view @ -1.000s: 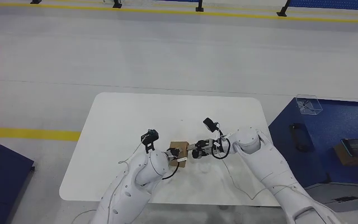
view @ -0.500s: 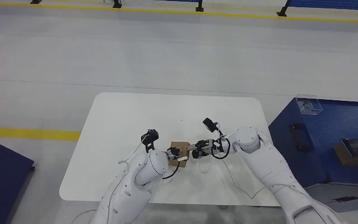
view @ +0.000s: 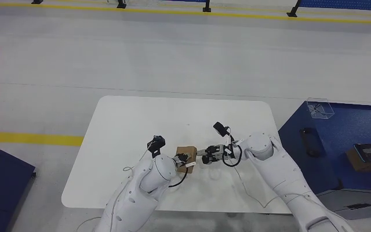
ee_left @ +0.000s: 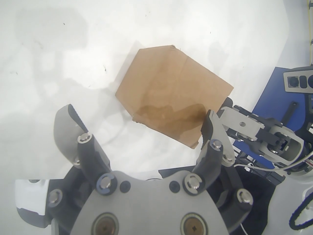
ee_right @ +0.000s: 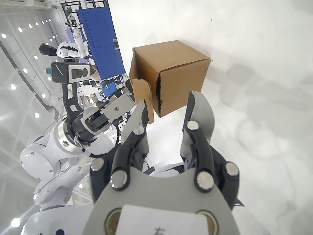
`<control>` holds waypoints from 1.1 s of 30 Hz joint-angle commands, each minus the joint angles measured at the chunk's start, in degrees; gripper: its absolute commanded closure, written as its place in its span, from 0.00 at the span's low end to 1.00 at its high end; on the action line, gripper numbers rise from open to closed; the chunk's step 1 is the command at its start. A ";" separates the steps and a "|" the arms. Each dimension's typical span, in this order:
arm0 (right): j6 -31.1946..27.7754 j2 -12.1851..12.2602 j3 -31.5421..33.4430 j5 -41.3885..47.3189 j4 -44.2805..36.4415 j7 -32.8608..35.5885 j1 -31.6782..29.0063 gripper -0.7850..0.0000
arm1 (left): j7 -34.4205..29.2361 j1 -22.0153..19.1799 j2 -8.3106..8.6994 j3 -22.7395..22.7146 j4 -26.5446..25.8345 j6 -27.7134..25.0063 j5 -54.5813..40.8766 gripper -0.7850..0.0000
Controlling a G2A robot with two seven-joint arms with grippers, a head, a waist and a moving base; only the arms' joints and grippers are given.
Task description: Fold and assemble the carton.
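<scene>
A small brown carton [view: 185, 154] stands on the white table [view: 127, 133], near its front middle. In the right wrist view the carton [ee_right: 176, 74] is a squared-up box, with one loose flap [ee_right: 141, 91] hanging off the side that faces the left arm. My left gripper [ee_left: 139, 123] is open just short of the carton [ee_left: 171, 91], with nothing between its fingers. My right gripper [ee_right: 168, 111] is open too, and the box's near corner sits in the gap between its fingers. In the top view the left gripper [view: 181, 166] and right gripper [view: 200, 156] flank the box.
A blue cabinet [view: 324, 145] stands off the table's right edge, with a clear plastic box [view: 319, 108] on top. A thin cable [view: 249, 188] from the right arm trails over the table's front right. The table's back and left parts are bare.
The right arm has shifted slightly to the right and toward the front. The carton and left gripper have barely moved.
</scene>
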 commanded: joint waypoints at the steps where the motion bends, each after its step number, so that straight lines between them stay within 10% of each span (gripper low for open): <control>1: 0.04 -0.03 -0.08 -0.11 -0.32 -0.28 -0.18 0.62 | -0.07 -0.12 0.03 0.08 0.33 0.08 0.17 0.00; 33: -2.22 -0.92 -1.24 -1.31 -0.96 -2.77 -0.82 0.62 | 1.50 0.60 0.29 -0.90 -0.45 -0.19 -2.04 0.00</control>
